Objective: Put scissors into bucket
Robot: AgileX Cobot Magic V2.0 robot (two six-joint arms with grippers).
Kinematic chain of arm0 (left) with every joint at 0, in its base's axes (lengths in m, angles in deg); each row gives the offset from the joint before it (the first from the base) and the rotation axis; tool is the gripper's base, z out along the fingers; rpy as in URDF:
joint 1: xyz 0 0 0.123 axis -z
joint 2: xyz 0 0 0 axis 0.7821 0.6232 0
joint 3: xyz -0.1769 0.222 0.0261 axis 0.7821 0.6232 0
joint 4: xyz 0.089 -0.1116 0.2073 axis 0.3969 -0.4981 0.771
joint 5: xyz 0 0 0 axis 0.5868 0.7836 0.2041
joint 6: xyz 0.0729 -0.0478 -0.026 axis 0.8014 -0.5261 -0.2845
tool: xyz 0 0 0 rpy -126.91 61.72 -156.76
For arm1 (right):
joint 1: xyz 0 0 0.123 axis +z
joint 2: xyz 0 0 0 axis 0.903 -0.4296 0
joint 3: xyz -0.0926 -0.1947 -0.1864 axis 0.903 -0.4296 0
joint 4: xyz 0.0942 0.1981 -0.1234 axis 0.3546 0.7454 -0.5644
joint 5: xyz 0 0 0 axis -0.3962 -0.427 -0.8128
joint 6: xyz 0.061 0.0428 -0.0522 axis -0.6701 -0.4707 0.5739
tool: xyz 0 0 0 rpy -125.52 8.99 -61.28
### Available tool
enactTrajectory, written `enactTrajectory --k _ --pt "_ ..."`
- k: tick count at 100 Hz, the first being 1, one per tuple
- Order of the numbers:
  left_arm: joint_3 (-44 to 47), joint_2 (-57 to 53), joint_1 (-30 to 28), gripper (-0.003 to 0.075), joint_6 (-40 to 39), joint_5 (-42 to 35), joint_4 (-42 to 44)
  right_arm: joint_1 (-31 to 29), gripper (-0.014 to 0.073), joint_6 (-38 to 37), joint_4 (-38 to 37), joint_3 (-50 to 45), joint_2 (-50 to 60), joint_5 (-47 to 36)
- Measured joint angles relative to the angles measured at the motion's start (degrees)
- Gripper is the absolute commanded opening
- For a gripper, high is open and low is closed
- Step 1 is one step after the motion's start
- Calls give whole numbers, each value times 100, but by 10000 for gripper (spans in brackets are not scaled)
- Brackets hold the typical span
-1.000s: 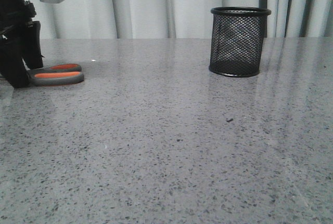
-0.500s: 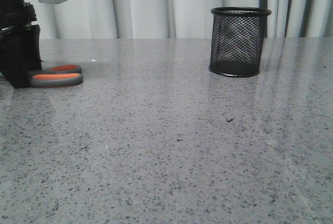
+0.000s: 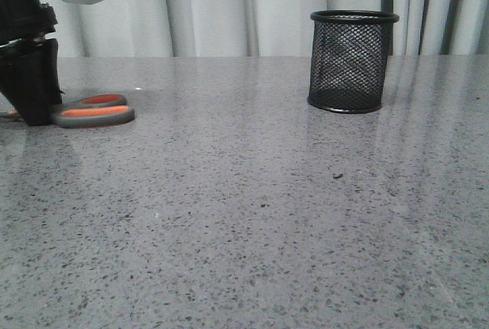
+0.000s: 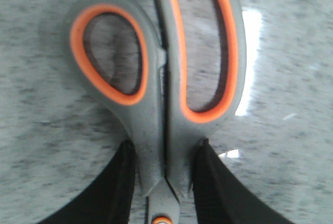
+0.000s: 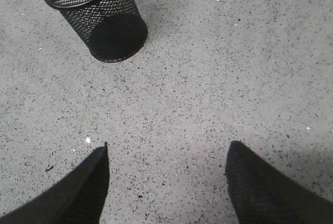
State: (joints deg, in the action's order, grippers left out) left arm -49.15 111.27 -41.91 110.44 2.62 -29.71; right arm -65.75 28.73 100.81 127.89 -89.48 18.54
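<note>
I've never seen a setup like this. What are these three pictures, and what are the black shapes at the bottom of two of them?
This is a robot with two arms, each ending in a two-fingered gripper with a small camera on its wrist.

The wide picture looks forward over a grey speckled stone-look table. At its left edge is the left gripper, down at the scissors with dark grey handles and orange loop linings. To the right stands the small black wire-mesh bucket, upright.

The close-up comes from the left wrist camera: the black shapes are that gripper's fingers, pressed on either side of the scissors' handles just below the loops, so the jaws look shut on them.

The last picture is from the right wrist: the right gripper hangs open above bare table, holding nothing, with the bucket nearby.
</note>
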Motion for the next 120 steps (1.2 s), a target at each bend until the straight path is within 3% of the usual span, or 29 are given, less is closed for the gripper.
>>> enactTrajectory --k 29,73,93,120 --pt "-672 -764 48 -10 -355 -70 38 0 432 160 309 0 0 11" --pt "-1082 -2565 741 -10 -1334 105 15 0 432 1957 3386 176 0 -59" --pt "-1082 -3068 1350 -10 -1719 129 25 0 432 2497 4510 775 0 18" --pt "-1127 -3219 2747 -10 -2480 147 531 0 432 2556 5026 1533 -117 524"
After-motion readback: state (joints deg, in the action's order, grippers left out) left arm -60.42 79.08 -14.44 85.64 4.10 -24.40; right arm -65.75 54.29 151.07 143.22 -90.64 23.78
